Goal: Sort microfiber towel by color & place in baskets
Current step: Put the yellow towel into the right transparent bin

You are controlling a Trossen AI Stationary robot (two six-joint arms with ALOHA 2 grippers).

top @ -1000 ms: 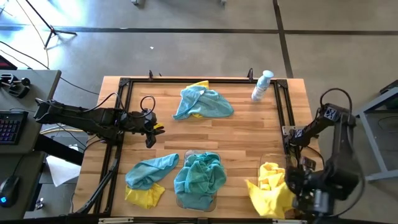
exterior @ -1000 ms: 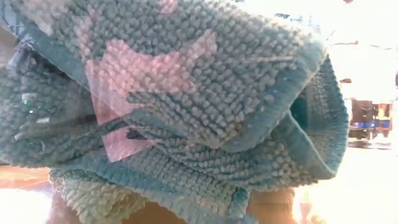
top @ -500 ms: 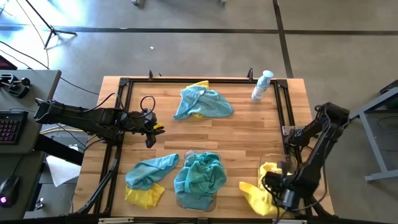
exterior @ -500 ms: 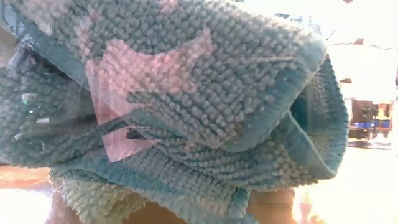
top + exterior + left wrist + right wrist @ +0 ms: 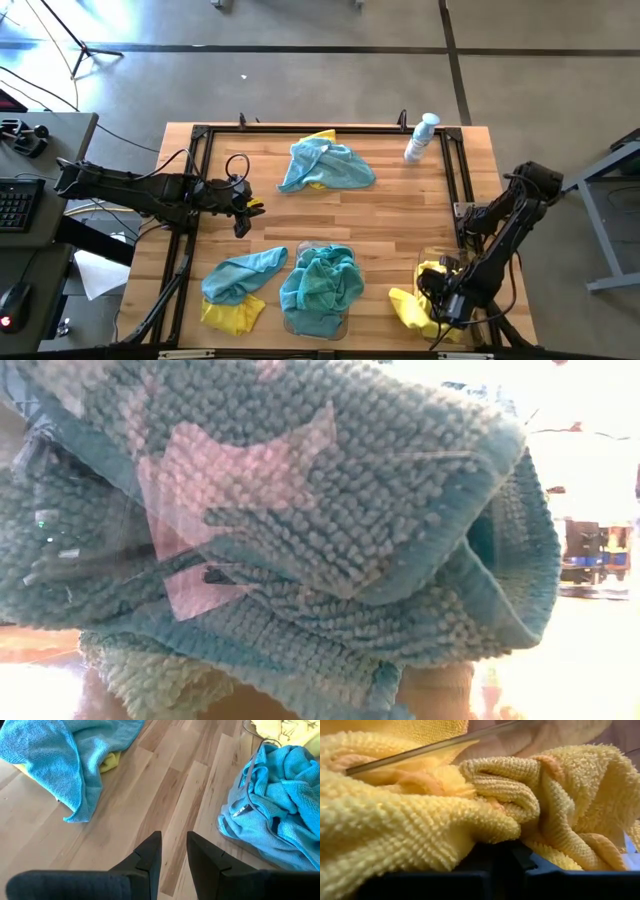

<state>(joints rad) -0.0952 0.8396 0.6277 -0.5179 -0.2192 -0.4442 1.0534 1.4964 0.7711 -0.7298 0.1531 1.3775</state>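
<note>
My right gripper (image 5: 441,302) is down at the right clear basket (image 5: 428,262) by the near edge, shut on a yellow towel (image 5: 408,306) that spills over the basket's left side onto the table. In the right wrist view yellow towel (image 5: 420,820) fills the picture above the gripper (image 5: 502,849). The middle basket (image 5: 299,247) holds bunched teal towels (image 5: 320,282). My left gripper (image 5: 244,211) hovers over bare wood at the table's left, slightly open and holding nothing (image 5: 173,851). A teal towel over a yellow one (image 5: 328,163) lies near the far edge. Another such pair (image 5: 234,290) lies near-left. My right gripper holds a bunched fold of the yellow towel (image 5: 495,825) at its fingertips, coming slanting down from the table's right. The cloth crowds the fingers, so I cannot tell the number of layers. Part of the towel lies in the basket under the clear rim (image 5: 435,747), and part lies on the table.
A white and blue spray bottle (image 5: 421,137) lies near the far right corner. A black frame (image 5: 200,135) runs round the table. Bare wood (image 5: 380,225) spans the table's middle. The teal towel (image 5: 300,510) in its clear basket blocks nearly all of the low view.
My right arm has swung from the table's near right corner toward the left, bringing its gripper over the right basket. The yellow towel now spills a little farther over the basket's left side. The left arm has kept still.
</note>
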